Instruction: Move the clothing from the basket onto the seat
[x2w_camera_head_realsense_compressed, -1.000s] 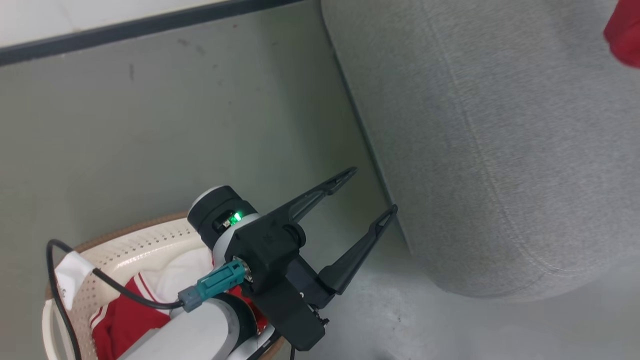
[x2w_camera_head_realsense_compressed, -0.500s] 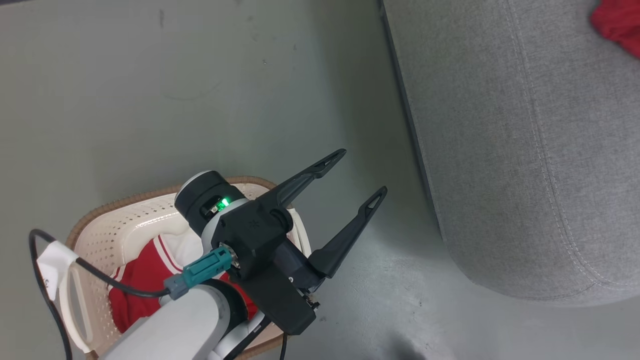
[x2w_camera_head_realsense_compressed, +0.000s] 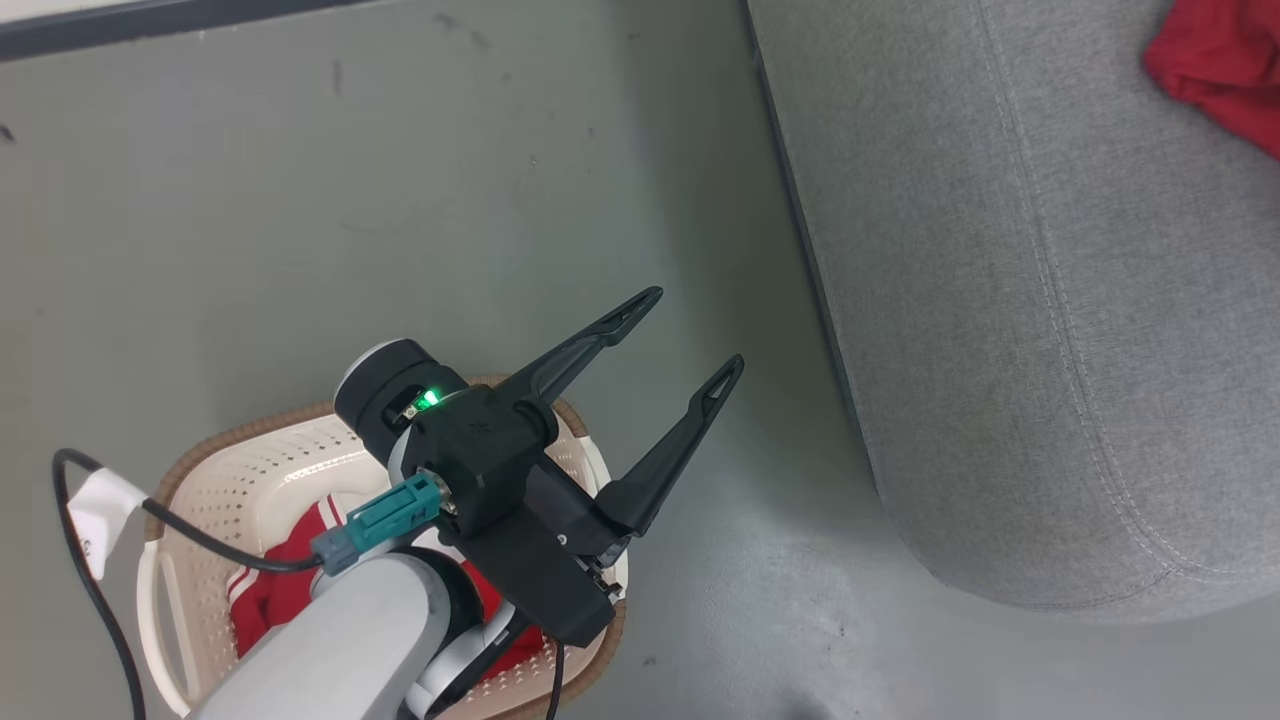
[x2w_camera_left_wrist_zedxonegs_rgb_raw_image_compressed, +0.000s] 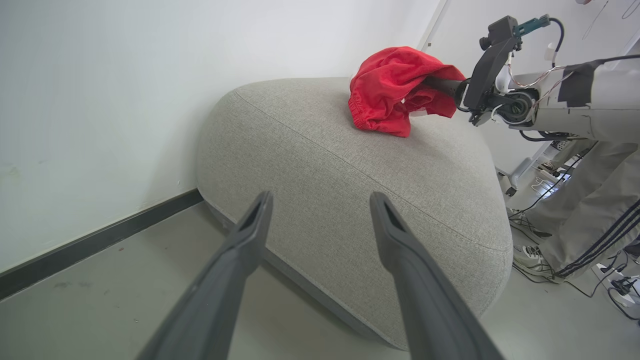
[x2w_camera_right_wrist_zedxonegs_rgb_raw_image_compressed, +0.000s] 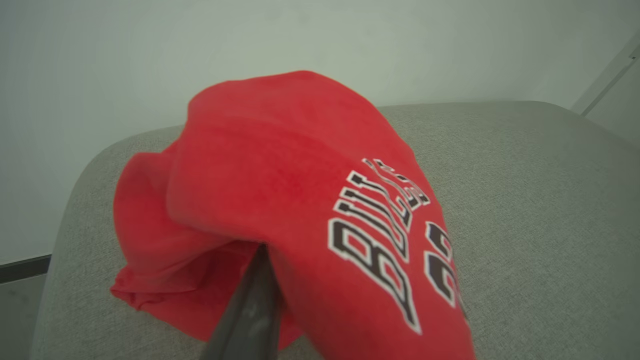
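Observation:
The cream basket (x2w_camera_head_realsense_compressed: 235, 470) with a brown rim stands on the floor at the lower left, red and white clothing (x2w_camera_head_realsense_compressed: 262, 592) inside it. My left gripper (x2w_camera_head_realsense_compressed: 697, 328) hovers open and empty above the basket's right edge, fingers aimed at the seat (x2w_camera_head_realsense_compressed: 1000, 300). In the left wrist view the left gripper (x2w_camera_left_wrist_zedxonegs_rgb_raw_image_compressed: 321, 198) faces the big grey seat (x2w_camera_left_wrist_zedxonegs_rgb_raw_image_compressed: 350, 165). A red garment (x2w_camera_left_wrist_zedxonegs_rgb_raw_image_compressed: 390, 90) with lettering lies bunched on the seat top, draped over my right gripper (x2w_camera_left_wrist_zedxonegs_rgb_raw_image_compressed: 444, 85). One dark finger (x2w_camera_right_wrist_zedxonegs_rgb_raw_image_compressed: 250, 305) pokes under the red garment (x2w_camera_right_wrist_zedxonegs_rgb_raw_image_compressed: 280, 165); the other is covered.
A person's legs (x2w_camera_left_wrist_zedxonegs_rgb_raw_image_compressed: 590, 220) in grey striped trousers stand beyond the seat's right end, with cables (x2w_camera_left_wrist_zedxonegs_rgb_raw_image_compressed: 620, 290) on the floor there. A white wall with a dark skirting board (x2w_camera_left_wrist_zedxonegs_rgb_raw_image_compressed: 100, 240) runs behind the seat. Grey floor lies between basket and seat.
The head camera has swung, so more of the basket and of the red garment on the seat shows. My left gripper stays open over the basket's edge.

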